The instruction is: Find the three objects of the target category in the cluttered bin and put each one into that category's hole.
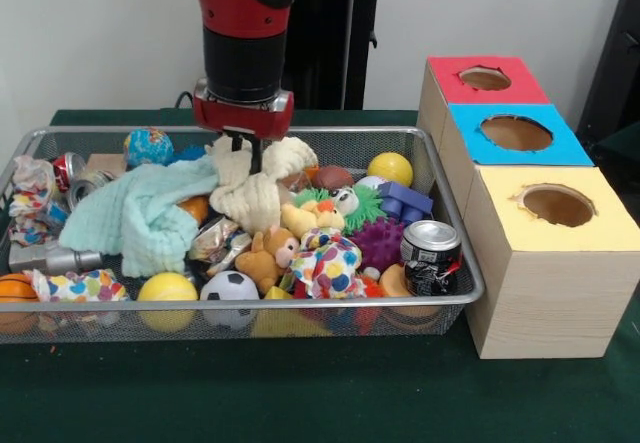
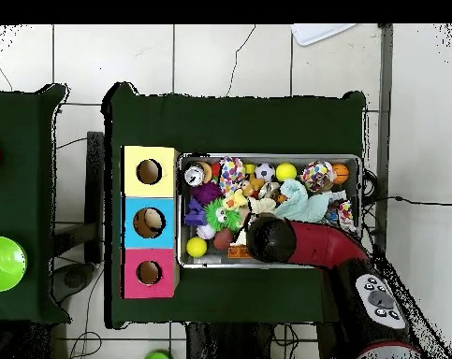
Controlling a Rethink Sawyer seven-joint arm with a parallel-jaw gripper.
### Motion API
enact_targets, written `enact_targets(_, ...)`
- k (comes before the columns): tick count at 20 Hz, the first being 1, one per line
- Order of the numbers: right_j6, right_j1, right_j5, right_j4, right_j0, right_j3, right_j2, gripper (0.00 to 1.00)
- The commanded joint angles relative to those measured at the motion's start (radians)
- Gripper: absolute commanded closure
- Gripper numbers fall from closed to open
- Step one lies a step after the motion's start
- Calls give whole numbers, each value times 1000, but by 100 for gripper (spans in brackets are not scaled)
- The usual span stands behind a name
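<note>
The silver wire-mesh bin (image 1: 330, 131) is full of toys and cloths; it also shows in the overhead view (image 2: 211, 264). My gripper (image 1: 247, 155) reaches down into the bin's back middle and is shut on a cream cloth (image 1: 250, 201), which bunches up around it. A clear crinkled plastic piece, perhaps a bottle (image 1: 30, 188), lies at the bin's left end. Another glossy crumpled piece (image 1: 215, 238) peeks from under a mint cloth (image 1: 150, 218). The blue-topped hole (image 1: 516, 133) is in the middle of the wooden box (image 2: 149, 222). In the overhead view the arm (image 2: 269, 238) hides the gripper.
A black can (image 1: 432, 255) stands in the bin's front right corner, and more cans (image 1: 72, 175) lie at the back left. The red-topped hole (image 1: 485, 78) and the yellow-topped hole (image 1: 557, 205) flank the blue one. Balls, plush toys and a spotted cloth (image 1: 80, 285) fill the bin.
</note>
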Motion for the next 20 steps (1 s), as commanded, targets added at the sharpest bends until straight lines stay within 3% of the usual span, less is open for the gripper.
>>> enact_targets(1,132,-5,137,137,60,123,180,100)
enact_targets(11,154,-37,142,231,103,145,159,100)
enact_targets(20,176,-103,131,354,128,221,176,100)
